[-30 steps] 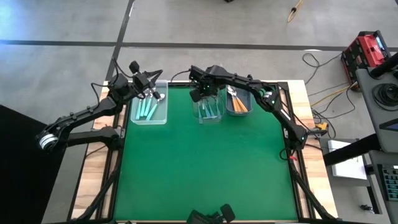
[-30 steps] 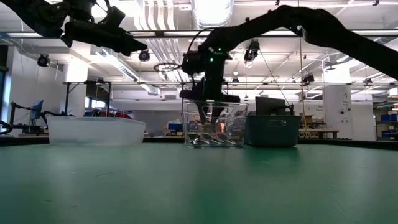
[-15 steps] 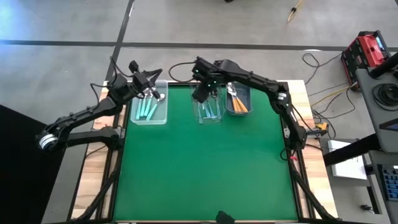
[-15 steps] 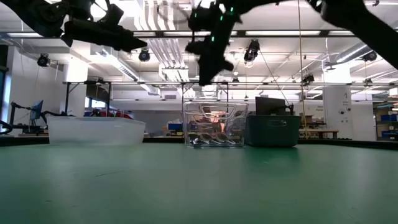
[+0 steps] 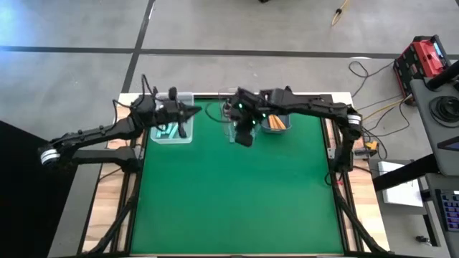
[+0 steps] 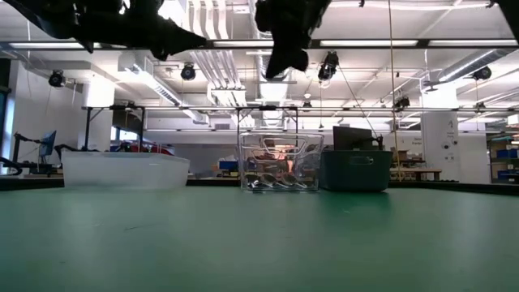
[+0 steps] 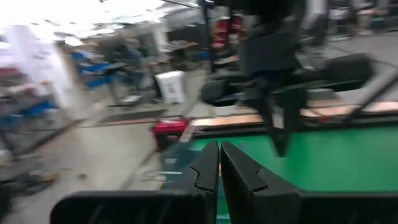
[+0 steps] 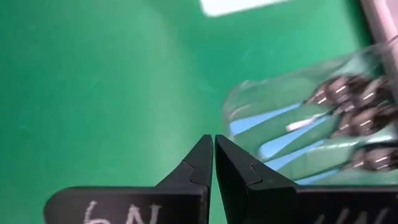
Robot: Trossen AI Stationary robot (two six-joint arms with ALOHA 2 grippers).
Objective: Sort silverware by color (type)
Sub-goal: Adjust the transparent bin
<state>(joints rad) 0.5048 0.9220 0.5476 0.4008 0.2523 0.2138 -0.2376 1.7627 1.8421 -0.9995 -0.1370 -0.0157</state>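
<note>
Three bins sit in a row along the far edge of the green surface (image 5: 237,193). The frosted bin (image 5: 172,125) on the left holds mint-teal spoons (image 5: 169,130), partly hidden under the arm, so no sure count there. The clear bin (image 6: 280,161) stands in the middle, and the grey bin (image 5: 275,123) on the right holds orange-handled spoons (image 5: 276,125), too small to count.

The right wrist view gives the best look into the clear bin: four metal bowls of the blue-teal spoons (image 8: 348,112) bunched at one end, with pale blue handles fanning away across the floor of the bin.

The right end effector (image 5: 244,136) hangs over the near edge of the clear bin, above the green, fingertips (image 8: 200,158) pressed together with nothing between them. In the low view it rides high above the bin, well clear of it.

The left end effector (image 5: 188,115) reaches out over the frosted bin's inner edge, pointing toward the other arm. Its fingers (image 7: 208,168) meet tip to tip too, with no spoon between them.

Two arms, two empty closed end effectors, three bins, all the spoons lying in their bins.
</note>
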